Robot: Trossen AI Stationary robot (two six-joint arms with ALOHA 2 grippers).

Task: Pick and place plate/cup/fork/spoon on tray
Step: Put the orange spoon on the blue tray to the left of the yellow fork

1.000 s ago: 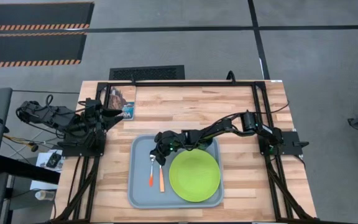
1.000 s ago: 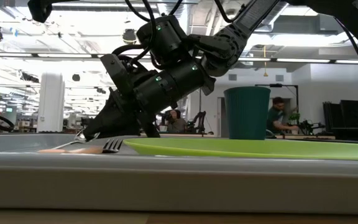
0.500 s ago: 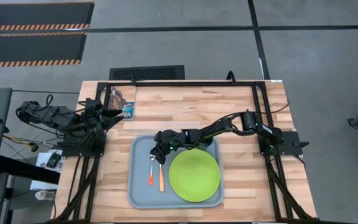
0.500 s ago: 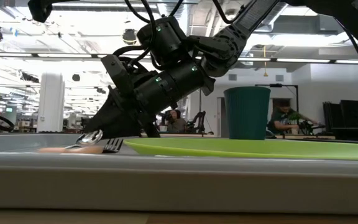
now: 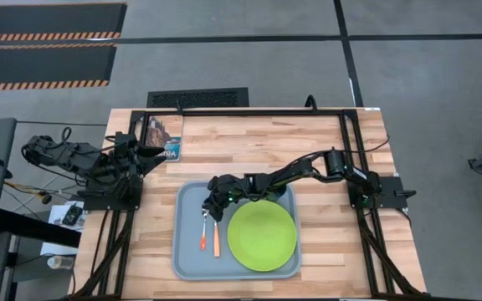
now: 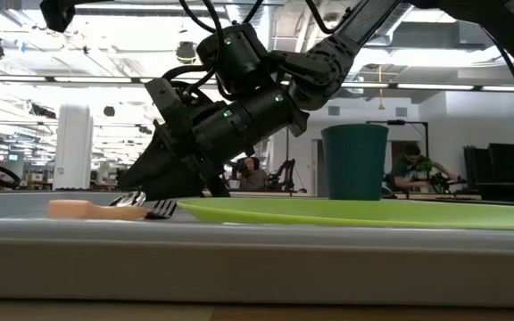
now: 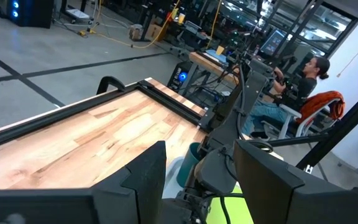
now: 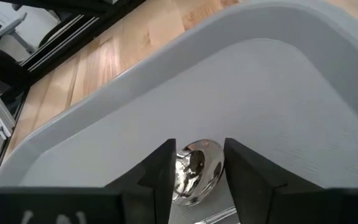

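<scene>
Lying on the tray left of the plate, the light, stiff, slippery spoon sits between the right tool's parted fingers, ungripped; its slim stem suits pinching.

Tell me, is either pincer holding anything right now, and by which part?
Nothing is held. The right pincer stands open around the spoon bowl lying on the tray; the left pincer is empty.
</scene>
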